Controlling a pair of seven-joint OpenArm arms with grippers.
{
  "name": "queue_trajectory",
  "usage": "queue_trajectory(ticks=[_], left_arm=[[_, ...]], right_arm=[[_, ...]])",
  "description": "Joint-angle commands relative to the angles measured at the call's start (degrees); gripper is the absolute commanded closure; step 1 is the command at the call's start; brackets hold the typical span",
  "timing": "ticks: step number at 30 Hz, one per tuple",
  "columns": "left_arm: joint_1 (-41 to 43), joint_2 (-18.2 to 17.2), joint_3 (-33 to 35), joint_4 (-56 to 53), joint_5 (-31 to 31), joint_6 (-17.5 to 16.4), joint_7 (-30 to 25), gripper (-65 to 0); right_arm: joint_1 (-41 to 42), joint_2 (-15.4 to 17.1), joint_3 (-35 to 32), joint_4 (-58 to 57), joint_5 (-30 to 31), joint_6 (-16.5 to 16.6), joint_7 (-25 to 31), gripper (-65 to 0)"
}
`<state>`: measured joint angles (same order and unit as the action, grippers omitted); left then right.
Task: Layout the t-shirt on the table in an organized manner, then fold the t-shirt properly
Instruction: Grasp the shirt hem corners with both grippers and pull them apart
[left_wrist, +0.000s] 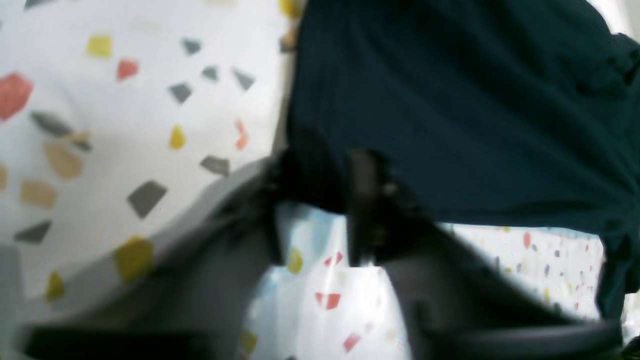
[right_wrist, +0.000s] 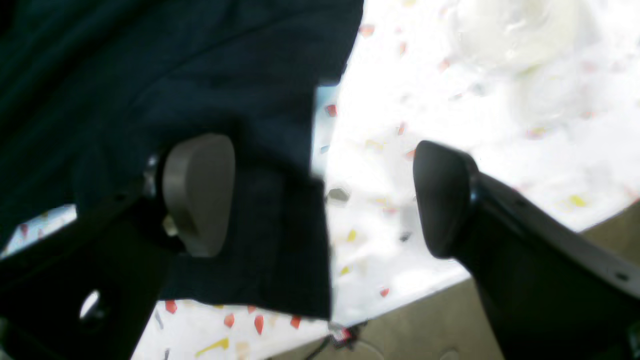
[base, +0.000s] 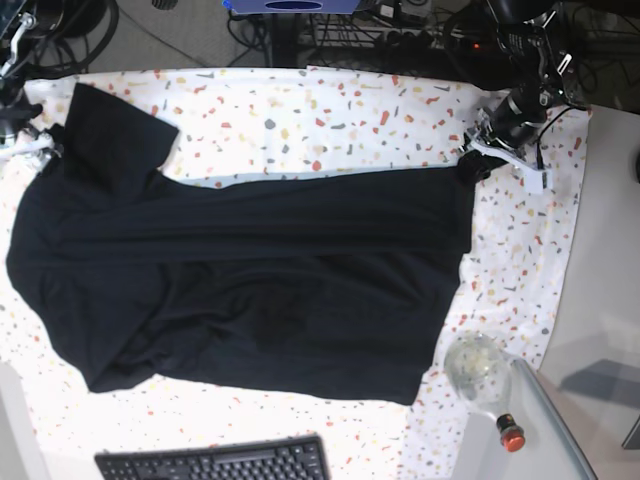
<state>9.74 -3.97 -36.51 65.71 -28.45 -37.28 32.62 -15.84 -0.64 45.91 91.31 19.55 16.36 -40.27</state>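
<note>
Left wrist view: blurred left claw (left_wrist: 320, 200) against t-shirt (left_wrist: 460, 100).

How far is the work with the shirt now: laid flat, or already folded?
Mostly spread: the t-shirt lies open on the table, still wrinkled. In hand: the left gripper pinches one corner; the right gripper is open at the other side. No fold shows yet.

We count one black t-shirt (base: 250, 280), on one speckled tabletop (base: 330, 120). Two end effectors: the left end effector (base: 470, 165) at the shirt's corner, the right end effector (base: 35, 150) at the opposite corner. One black keyboard (base: 215, 463) and one clear glass bottle (base: 478, 372) with one red cap (base: 512, 437), both well apart from either end effector.
</note>
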Motion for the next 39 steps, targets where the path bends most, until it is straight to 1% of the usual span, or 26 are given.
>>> queue_trajectory(ticks=[1, 2, 5, 6, 8, 10, 12, 14, 16, 19, 20, 21, 23, 25, 27, 29, 32, 36, 37, 38, 39], left_arm=[[0.24, -0.47, 0.16, 0.44, 0.18, 0.22, 0.48, -1.3], [0.24, -0.65, 0.16, 0.44, 0.18, 0.22, 0.48, 0.0], [0.42, -0.82, 0.16, 0.44, 0.27, 0.22, 0.48, 0.0], [0.5, -0.82, 0.16, 0.44, 0.53, 0.22, 0.48, 0.0], [0.42, -1.09, 0.16, 0.53, 2.91, 0.22, 0.48, 0.0], [0.33, -0.74, 0.16, 0.62, 5.81, 0.22, 0.48, 0.0], [0.24, -0.65, 0.16, 0.7, 7.74, 0.22, 0.39, 0.0], [0.33, -0.65, 0.16, 0.7, 7.83, 0.22, 0.39, 0.0], [0.5, -0.65, 0.16, 0.7, 7.83, 0.22, 0.3, 0.0], [0.68, -0.65, 0.16, 0.79, 7.83, 0.22, 0.3, 0.0], [0.68, -0.65, 0.16, 0.88, 8.01, 0.22, 0.3, 0.0], [0.68, -0.65, 0.16, 0.88, 8.18, 0.22, 0.3, 0.0], [0.68, -0.65, 0.16, 0.79, 8.27, 0.22, 0.3, 0.0], [0.68, -0.65, 0.16, 0.88, 8.27, 0.22, 0.3, 0.0], [0.68, -0.65, 0.16, 0.88, 8.27, 0.22, 0.3, 0.0], [0.68, -0.65, 0.16, 0.88, 8.27, 0.22, 0.3, 0.0], [0.68, -0.65, 0.16, 0.79, 8.27, 0.22, 0.3, 0.0], [0.77, -0.65, 0.16, 0.88, 8.27, 0.22, 0.3, 0.0], [0.77, -0.65, 0.16, 0.88, 8.27, 0.22, 0.3, 0.0], [0.77, -0.65, 0.16, 0.88, 8.27, 0.22, 0.3, 0.0], [0.77, -0.65, 0.16, 0.88, 8.27, 0.22, 0.3, 0.0]], right_arm=[[-0.21, 1.22, 0.29, -0.54, 0.8, -0.05, 1.28, -52.7], [-0.21, 1.57, 0.11, -1.86, 1.42, -0.05, 1.37, -52.7], [-0.21, 2.8, -0.42, -4.41, 2.56, 0.56, 1.46, -52.7], [-0.03, 3.24, -1.03, -5.02, 2.73, 1.71, 1.46, -52.7], [0.93, 3.85, -1.82, -6.78, 2.73, 5.13, 1.55, -52.7], [2.43, 4.29, -1.73, -9.15, 2.56, 6.8, 1.55, -52.7], [3.66, 5.44, -1.73, -11.35, 2.56, 6.98, 1.55, -52.7], [4.63, 6.23, -1.73, -13.11, 2.56, 7.07, 1.55, -52.7], [5.07, 6.67, -2.0, -14.16, 2.56, 7.16, 1.55, -52.7], [5.33, 6.49, -2.26, -13.99, 2.65, 7.16, 1.55, -52.5], [5.42, 6.32, -2.26, -13.99, 2.65, 7.16, 1.55, -51.3], [5.42, 6.32, -2.35, -13.9, 2.82, 7.16, 1.46, -48.5], [5.42, 6.14, -2.35, -13.9, 2.82, 7.33, 1.46, -40.4], [5.42, 6.14, -2.35, -14.08, 2.91, 8.91, 1.19, -35.0], [5.51, 6.14, -2.35, -14.34, 2.91, 11.38, 1.19, -34.1], [5.95, 6.14, -2.35, -14.43, 2.65, 12.87, 1.11, -34.1], [6.12, 6.23, -2.35, -14.43, 2.65, 13.49, 1.02, -34.1], [6.21, 6.23, -2.35, -14.52, 2.65, 13.49, 1.19, -33.3], [6.21, 6.23, -2.35, -14.52, 2.65, 13.49, 1.28, -32.1], [6.21, 6.23, -2.35, -14.52, 2.65, 13.49, 1.28, -28.7], [6.21, 6.23, -2.09, -14.52, 2.65, 13.49, 1.28, -23.6]])
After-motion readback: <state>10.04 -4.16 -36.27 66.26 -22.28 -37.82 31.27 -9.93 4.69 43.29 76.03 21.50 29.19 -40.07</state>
